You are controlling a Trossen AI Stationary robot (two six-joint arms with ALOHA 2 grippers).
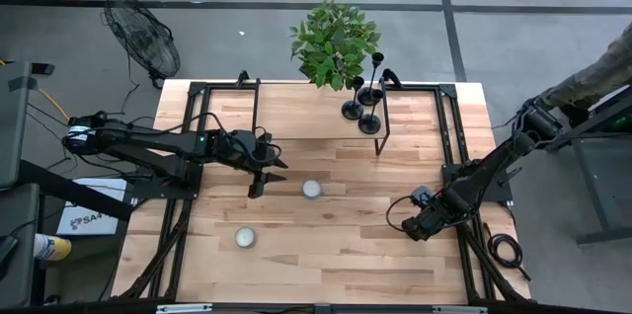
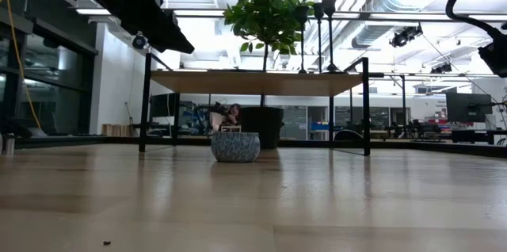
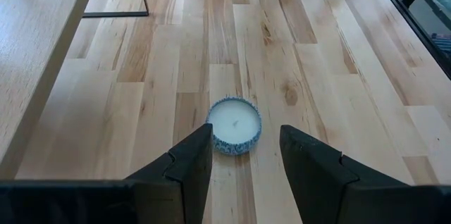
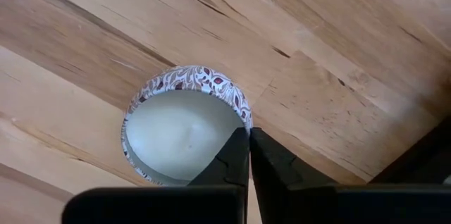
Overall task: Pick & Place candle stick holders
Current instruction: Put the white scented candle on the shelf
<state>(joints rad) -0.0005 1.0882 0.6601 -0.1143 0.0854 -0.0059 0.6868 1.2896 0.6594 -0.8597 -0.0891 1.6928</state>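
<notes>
Three black candlestick holders stand on their round bases on a raised wooden shelf at the table's far side, beside a plant; they also show in the low view. No gripper is near them. My left gripper is open above the table's middle, and a white candle in a patterned tin lies just ahead of its fingers. My right gripper is shut at the right, its tips over the rim of another tin candle. My right gripper's shut fingertips stand over the near rim of the patterned tin candle, coming from above. I cannot tell whether they touch it. The candle sits flat on the table.
A third candle sits near the table's near left. The plant stands at the far edge and the shelf's black legs stand on the table. A person's sleeve shows at the far right and a fan at the far left.
</notes>
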